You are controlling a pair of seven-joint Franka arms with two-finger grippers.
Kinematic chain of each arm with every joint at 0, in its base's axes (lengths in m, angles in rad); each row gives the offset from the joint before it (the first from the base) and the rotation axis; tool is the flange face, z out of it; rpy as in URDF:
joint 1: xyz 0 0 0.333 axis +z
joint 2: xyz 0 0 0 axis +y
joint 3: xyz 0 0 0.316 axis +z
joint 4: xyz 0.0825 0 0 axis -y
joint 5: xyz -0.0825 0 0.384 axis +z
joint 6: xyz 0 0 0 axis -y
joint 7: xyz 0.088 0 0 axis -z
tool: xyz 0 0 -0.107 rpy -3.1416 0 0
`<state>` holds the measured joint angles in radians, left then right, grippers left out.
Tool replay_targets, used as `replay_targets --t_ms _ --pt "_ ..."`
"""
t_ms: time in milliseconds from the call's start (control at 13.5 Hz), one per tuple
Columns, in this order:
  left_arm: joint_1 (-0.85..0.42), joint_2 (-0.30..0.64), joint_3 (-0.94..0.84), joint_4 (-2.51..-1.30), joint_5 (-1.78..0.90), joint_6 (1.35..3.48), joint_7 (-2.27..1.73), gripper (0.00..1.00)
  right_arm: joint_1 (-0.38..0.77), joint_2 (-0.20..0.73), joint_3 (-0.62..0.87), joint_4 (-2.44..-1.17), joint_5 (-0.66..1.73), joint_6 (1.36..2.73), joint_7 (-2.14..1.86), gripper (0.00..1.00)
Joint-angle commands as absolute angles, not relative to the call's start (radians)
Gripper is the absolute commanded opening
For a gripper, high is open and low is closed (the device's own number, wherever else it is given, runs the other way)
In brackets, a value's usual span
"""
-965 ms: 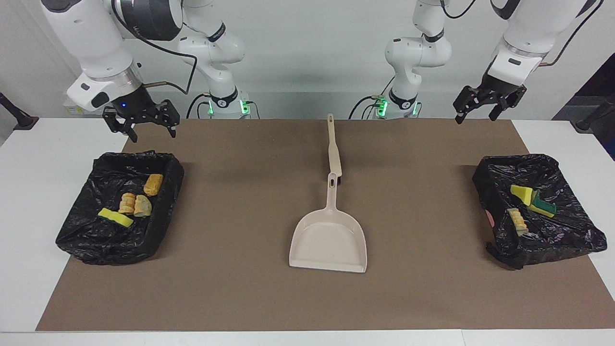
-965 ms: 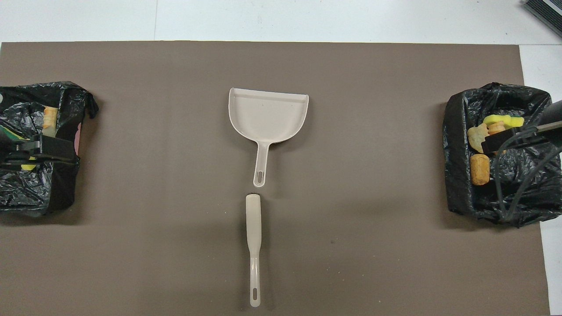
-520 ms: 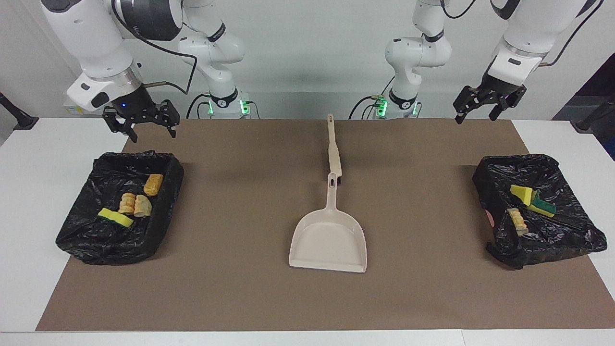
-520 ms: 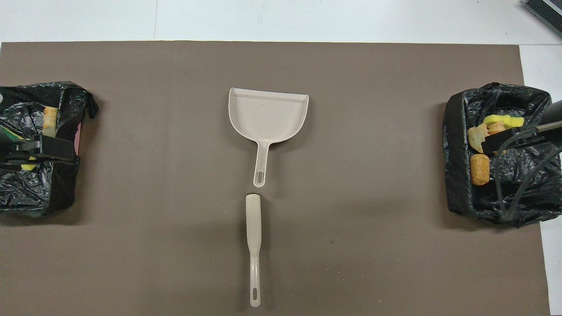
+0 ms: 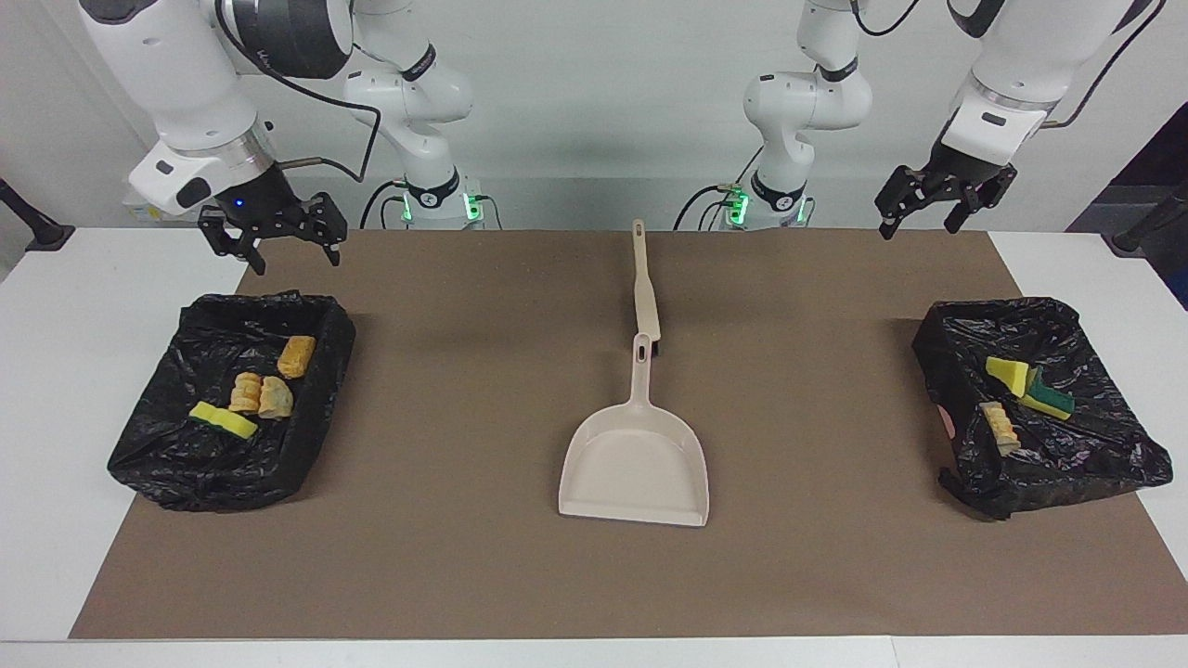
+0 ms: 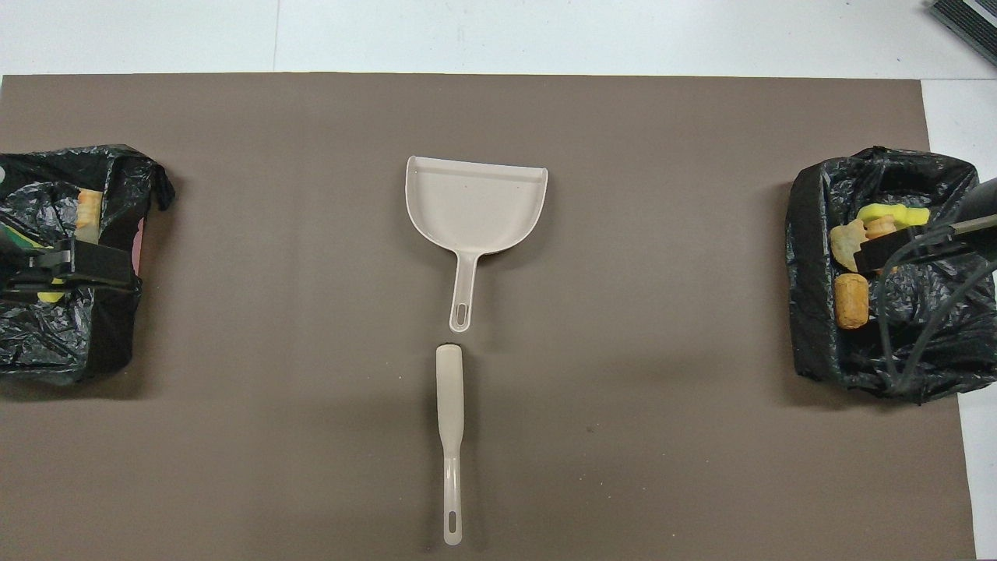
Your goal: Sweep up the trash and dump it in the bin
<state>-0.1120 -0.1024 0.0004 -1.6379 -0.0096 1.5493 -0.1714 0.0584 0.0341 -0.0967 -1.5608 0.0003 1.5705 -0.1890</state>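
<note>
All the trash lies in two black-bagged bins. The bin (image 5: 176, 478) at the right arm's end holds a yellow sponge (image 5: 223, 420) and tan bread-like chunks (image 5: 261, 394). In the bin (image 5: 1104, 468) at the left arm's end are yellow and green-backed sponge pieces (image 5: 1026, 382) and one tan chunk (image 5: 1000, 427). My right gripper (image 5: 292, 260) hangs open and empty, high over its bin, and shows in the overhead view as the right gripper (image 6: 884, 253). My left gripper (image 5: 919, 227) is raised over the other bin, also open and empty.
A beige dustpan (image 5: 636, 464) lies mid-table on the brown mat (image 5: 445, 557), handle toward the robots. A beige brush (image 5: 644, 288) lies in line with it, nearer the robots. White table (image 5: 56, 371) borders the mat.
My left gripper has not moved. The right gripper, dustpan, brush and trash have not moved.
</note>
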Motion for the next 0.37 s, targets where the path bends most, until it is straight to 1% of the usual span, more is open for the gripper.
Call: replay_targets --t_ms 0,297 --pt "-0.103 -0.104 -0.009 -1.628 -0.014 1.549 -0.170 1.00 0.052 0.021 -0.092 -1.569 0.017 1.569 -0.176 1.00" --pt "-0.103 -0.112 -0.005 -1.620 -0.020 1.546 -0.158 1.00 0.052 0.021 -0.094 -1.569 0.017 1.569 -0.176 1.00"
